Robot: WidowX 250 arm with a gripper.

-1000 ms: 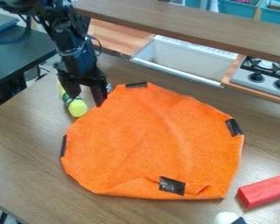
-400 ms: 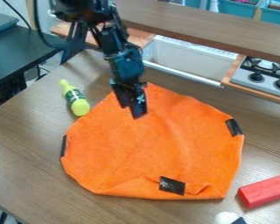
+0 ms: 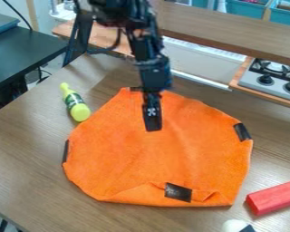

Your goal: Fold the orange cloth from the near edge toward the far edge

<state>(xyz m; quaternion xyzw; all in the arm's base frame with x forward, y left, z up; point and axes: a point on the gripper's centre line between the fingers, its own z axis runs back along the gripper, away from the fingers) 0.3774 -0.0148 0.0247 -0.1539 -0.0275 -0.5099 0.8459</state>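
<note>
- Surface: a wood-grain table (image 3: 26, 149) bearing an orange cloth (image 3: 153, 163), spread near the middle, its near edge folded, with dark patches (image 3: 178, 192) along its rim.
- Gripper (image 3: 153, 129): above the upper middle of the cloth, pointing down; contact cannot be told, nor whether the claw is wide or narrow.
- Beside the cloth: a yellow-green bottle (image 3: 79, 108), lying at upper left; a red block (image 3: 273, 198) at lower right.
- Room: a brown shelf (image 3: 232, 31) crosses in front of teal bins (image 3: 247, 8); below it, a pale sink (image 3: 202, 65) and a stove (image 3: 271, 74); at left, a dark side table (image 3: 26, 54).
- Hidden or cut off: the arm covers part of the far patch and the sink's left side; block and stove run past the right edge — a white, rounded object (image 3: 234, 225), cut by the bottom edge, is unidentifiable.
</note>
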